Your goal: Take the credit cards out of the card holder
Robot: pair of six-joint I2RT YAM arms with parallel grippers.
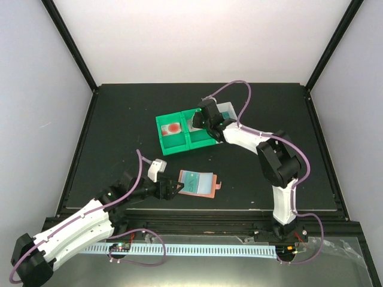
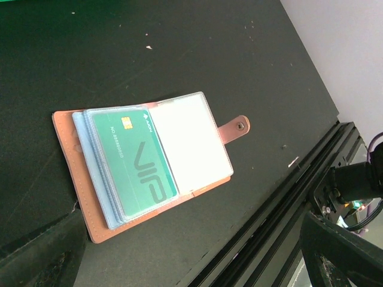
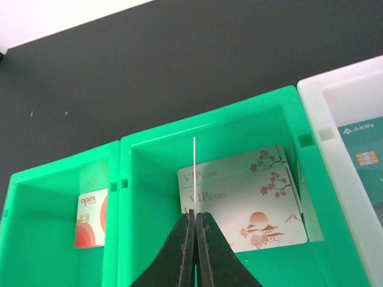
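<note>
Salmon-brown outside, pale blue within: found the card holder [image 2: 78,179] lying open and flat on the black table [image 2: 179,48], just ahead of the left gripper [image 1: 172,189]. Noted that gripper's fingers spread wide apart, holding nothing and clear of the leather. Saw a teal VIP card [image 2: 134,161] seated in the uppermost clear pocket, with a blank white sleeve beside it.

Located the right gripper [image 3: 194,218] well apart from the holder, poised over the middle compartment of the green tray [image 3: 209,125]. Recorded its fingers pressed together on a thin white sliver [image 3: 194,161] standing upright, taken to be a card seen edge-on. Observed white printed cards [image 3: 257,203] lying flat in that compartment, a red-marked card [image 3: 91,218] in the compartment alongside, and a teal chip card [image 3: 365,161] in the adjoining white tray [image 3: 335,81].

Judged the step in hand to be depositing the pinched card, with the task part done. Assessed the next move as releasing over the middle compartment, then returning for the teal VIP card. Expected that to need a pinch on its exposed edge and a pull along the pocket, with the holder restrained against sliding.

Could not establish whether the stacked blue sleeves beneath concealed further cards. Could not read the face of the pinched card. Found the left fingers cropped and dark at the lower corners of the wrist view. Found the white tray cut off at the frame edge. Could not count the overlapping white cards with certainty.
</note>
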